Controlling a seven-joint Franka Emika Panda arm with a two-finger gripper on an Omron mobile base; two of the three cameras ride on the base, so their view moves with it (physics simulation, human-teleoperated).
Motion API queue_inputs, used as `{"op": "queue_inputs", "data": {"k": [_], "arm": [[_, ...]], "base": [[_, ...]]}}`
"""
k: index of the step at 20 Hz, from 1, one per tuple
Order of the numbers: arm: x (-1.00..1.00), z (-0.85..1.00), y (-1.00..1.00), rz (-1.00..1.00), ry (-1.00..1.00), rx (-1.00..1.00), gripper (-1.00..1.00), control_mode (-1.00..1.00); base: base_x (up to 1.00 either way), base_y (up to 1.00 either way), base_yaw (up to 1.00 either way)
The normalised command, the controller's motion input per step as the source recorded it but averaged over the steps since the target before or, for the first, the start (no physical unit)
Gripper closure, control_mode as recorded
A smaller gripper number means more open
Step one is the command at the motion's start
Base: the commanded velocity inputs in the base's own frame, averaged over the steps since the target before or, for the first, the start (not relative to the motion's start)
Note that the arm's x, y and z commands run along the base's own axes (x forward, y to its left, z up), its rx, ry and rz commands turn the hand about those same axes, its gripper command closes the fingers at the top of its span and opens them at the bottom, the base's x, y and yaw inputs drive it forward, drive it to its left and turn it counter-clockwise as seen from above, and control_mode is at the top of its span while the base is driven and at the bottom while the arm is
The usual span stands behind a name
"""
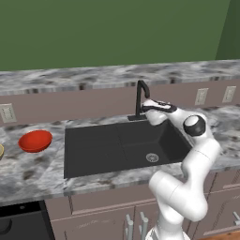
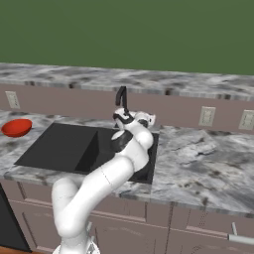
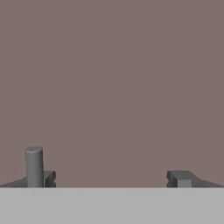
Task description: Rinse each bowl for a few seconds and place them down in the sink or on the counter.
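Observation:
The red bowl (image 1: 35, 140) (image 2: 16, 127) rests on the counter (image 1: 28, 173) (image 2: 198, 158) left of the black sink (image 1: 93, 150) (image 2: 54, 144). A sliver of the tan bowl (image 1: 1, 151) pokes in at the left edge. My gripper (image 1: 143, 107) (image 2: 119, 115) (image 3: 111, 179) hovers over the sink's back rim, right beside the black faucet (image 1: 140, 96) (image 2: 122, 96), facing the mauve backsplash. Its jaws stand open with nothing between them. In the hand view a short grey cylinder (image 3: 34, 166) rises by the left fingertip (image 3: 46, 178). The sink basin holds no bowl.
Wall outlets (image 1: 200, 96) (image 1: 7, 112) (image 2: 206, 115) sit on the backsplash. A dark appliance front (image 1: 18, 225) is under the counter at the lower left. Cabinet doors with metal handles (image 1: 129, 227) run below the sink. Bare counter stretches right of the sink.

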Motion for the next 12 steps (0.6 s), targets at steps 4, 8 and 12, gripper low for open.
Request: {"op": "queue_inputs", "data": {"k": [4, 8, 12], "arm": [[0.00, -0.30, -0.72, -0.12, 0.00, 0.05, -1.00, -1.00], [-0.01, -0.29, -0.76, -0.12, 0.00, 0.05, -1.00, -1.00], [-0.09, -0.29, -0.80, -0.10, 0.00, 0.06, -1.00, -1.00]], "base": [[0.00, 0.00, 0.00], [0.00, 0.00, 0.00], [0.00, 0.00, 0.00]]}}
